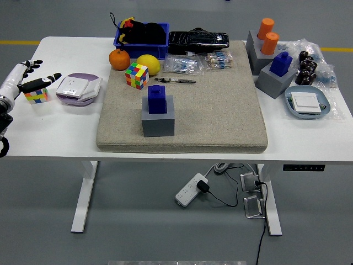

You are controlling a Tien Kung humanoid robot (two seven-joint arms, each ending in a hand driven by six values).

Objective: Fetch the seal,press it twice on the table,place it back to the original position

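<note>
The seal (156, 100), a dark blue block with a small knob, stands upright in its grey holder (158, 120); the left hand (30, 78) hovers spread wide, empty.

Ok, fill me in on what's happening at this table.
Nothing is being handled yet. The robot's left hand hangs open over the table's left edge, above a small colourful cube. The blue seal stands untouched in its grey holder on the beige mat. The right arm is out of view.
</note>
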